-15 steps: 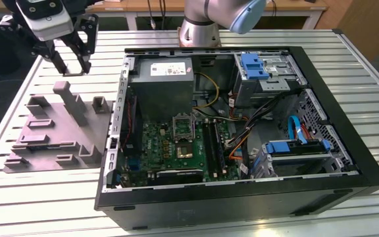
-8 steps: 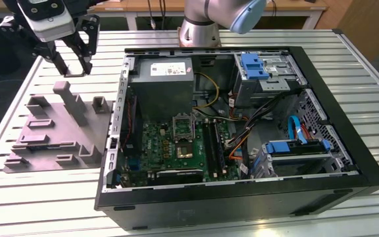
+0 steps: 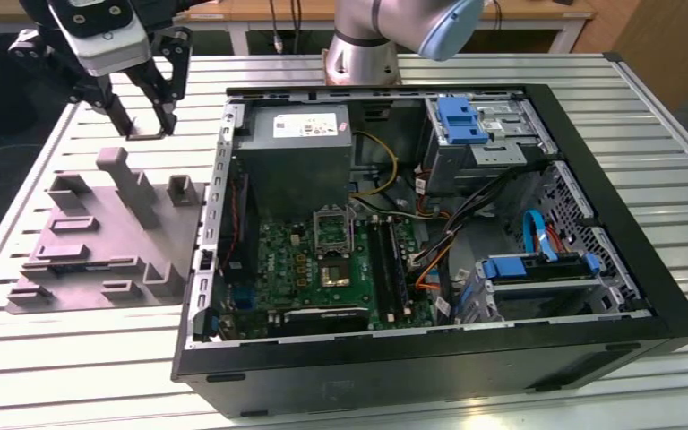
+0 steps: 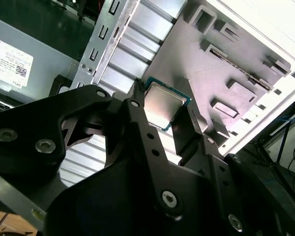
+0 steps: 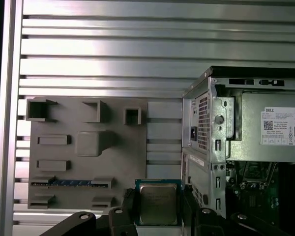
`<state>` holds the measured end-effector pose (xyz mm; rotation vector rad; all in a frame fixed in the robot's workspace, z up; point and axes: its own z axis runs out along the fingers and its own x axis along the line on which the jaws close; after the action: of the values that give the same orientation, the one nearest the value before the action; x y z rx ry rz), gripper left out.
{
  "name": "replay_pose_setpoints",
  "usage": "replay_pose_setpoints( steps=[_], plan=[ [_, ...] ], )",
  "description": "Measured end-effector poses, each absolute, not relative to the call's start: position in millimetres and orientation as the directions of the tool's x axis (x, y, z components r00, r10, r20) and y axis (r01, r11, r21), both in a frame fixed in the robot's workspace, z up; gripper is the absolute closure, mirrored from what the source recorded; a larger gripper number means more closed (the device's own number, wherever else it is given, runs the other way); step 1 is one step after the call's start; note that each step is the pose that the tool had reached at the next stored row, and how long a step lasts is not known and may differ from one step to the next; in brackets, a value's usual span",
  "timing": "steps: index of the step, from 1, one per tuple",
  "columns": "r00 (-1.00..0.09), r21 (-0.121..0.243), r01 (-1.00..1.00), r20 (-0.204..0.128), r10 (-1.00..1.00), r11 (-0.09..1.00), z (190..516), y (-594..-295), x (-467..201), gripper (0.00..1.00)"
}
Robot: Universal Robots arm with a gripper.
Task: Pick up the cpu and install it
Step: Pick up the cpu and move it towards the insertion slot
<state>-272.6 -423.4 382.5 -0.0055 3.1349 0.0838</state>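
The cpu (image 5: 158,204) is a small square chip with a silvery top and a green rim. My gripper (image 5: 158,199) is shut on it, one black finger on each side. In the second wrist view the cpu (image 4: 165,104) sits between the fingertips of the gripper (image 4: 162,101), above the grey fixture (image 4: 211,73). In the exterior view the gripper (image 3: 147,112) hangs over the far end of the fixture (image 3: 93,242), at the exterior view's left of the open computer case (image 3: 631,260). The green circuit board (image 3: 308,278) lies inside the case with its metal-framed socket (image 3: 334,269).
The grey fixture (image 5: 88,147) has several raised blocks and slots; a thin board (image 5: 71,182) lies in one slot. Inside the case are a power supply (image 3: 302,161), cables and blue drive brackets (image 3: 536,269). The arm's base (image 3: 362,54) stands behind the case on the slatted table (image 3: 69,358).
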Motion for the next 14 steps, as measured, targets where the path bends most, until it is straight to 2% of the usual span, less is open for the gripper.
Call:
replay_pose_setpoints(
  steps=[14],
  plan=[
    [-1.000,0.048,-0.003,-0.006,-0.003,0.999,382.1,-429.4,-265.8,0.53]
  ],
)
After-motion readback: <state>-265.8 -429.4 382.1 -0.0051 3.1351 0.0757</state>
